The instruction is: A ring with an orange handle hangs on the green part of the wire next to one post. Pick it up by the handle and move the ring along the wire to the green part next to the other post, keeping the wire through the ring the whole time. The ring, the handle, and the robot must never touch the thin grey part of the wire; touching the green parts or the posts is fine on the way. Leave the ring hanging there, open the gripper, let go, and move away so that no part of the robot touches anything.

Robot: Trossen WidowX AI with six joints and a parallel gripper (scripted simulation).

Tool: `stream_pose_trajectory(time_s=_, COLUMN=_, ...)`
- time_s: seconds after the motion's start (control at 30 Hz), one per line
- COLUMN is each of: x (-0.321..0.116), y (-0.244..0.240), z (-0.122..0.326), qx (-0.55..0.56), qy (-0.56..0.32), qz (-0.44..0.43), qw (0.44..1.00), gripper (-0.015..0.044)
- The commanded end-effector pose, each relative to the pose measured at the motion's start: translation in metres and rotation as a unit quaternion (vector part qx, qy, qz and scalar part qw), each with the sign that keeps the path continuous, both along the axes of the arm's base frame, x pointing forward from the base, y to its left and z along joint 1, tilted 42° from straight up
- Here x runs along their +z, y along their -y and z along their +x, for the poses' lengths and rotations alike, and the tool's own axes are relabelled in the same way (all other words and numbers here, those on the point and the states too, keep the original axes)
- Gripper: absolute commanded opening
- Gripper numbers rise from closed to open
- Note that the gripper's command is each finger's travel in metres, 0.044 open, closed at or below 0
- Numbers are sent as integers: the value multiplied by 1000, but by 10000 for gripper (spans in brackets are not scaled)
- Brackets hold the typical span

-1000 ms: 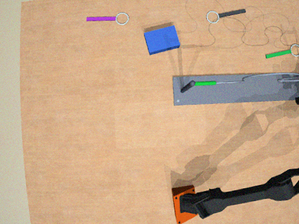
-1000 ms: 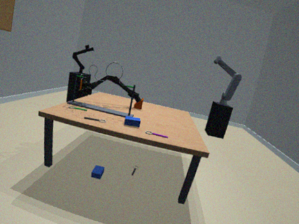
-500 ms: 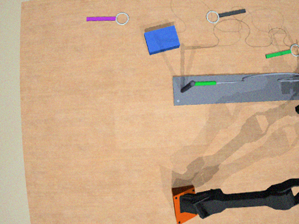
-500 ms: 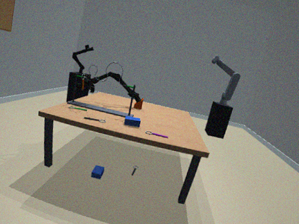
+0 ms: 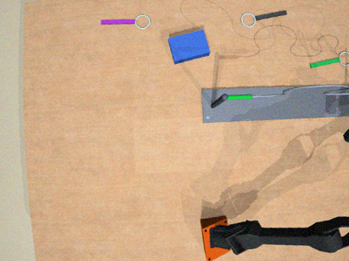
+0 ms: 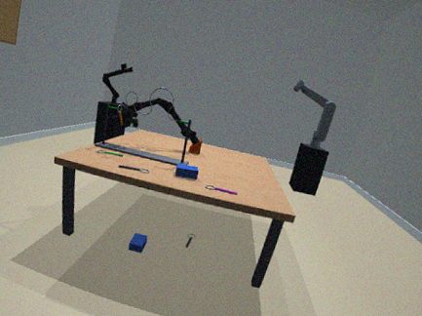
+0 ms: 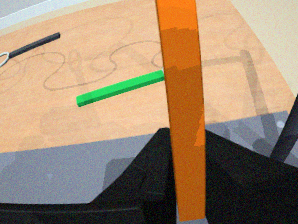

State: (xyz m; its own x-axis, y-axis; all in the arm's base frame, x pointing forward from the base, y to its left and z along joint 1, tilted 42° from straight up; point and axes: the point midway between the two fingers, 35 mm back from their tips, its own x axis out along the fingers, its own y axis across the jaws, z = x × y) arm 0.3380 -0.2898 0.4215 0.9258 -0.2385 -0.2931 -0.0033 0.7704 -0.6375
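The orange handle (image 6: 121,118) (image 7: 185,100) is held between the fingers of my gripper (image 7: 177,136), which is shut on it. In the exterior view the pale ring is at the handle's top, by the green part (image 6: 113,108) near the left post (image 6: 106,127). Whether the ring touches the wire is too small to tell. The other green part (image 5: 240,97) (image 6: 182,123) adjoins the other post (image 5: 219,100) (image 6: 186,143). The thin grey wire (image 5: 268,95) (image 6: 163,88) bends in loops between them. The ring is outside the wrist view, and the gripper is mostly cut off in the top view.
A grey base plate (image 5: 263,107) (image 7: 30,180) carries the posts. Behind it lie a blue block (image 5: 189,47) (image 6: 186,171) and loose rings with purple (image 5: 118,21), black (image 5: 271,15) and green (image 5: 325,63) (image 7: 120,89) handles. Other arms stand beyond the table.
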Motion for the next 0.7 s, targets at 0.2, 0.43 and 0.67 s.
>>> stream_pose_trajectory(time_s=0.2, x=-16, y=-19, z=-3, qx=-2, qy=-17, qz=58, qw=998, gripper=-150)
stream_pose_trajectory(time_s=0.43, x=-27, y=-37, z=-3, qx=5, qy=-21, qz=120, qw=992, gripper=-150)
stream_pose_trajectory(time_s=0.67, x=-37, y=-59, z=-4, qx=13, qy=-26, qz=196, qw=980, gripper=-150)
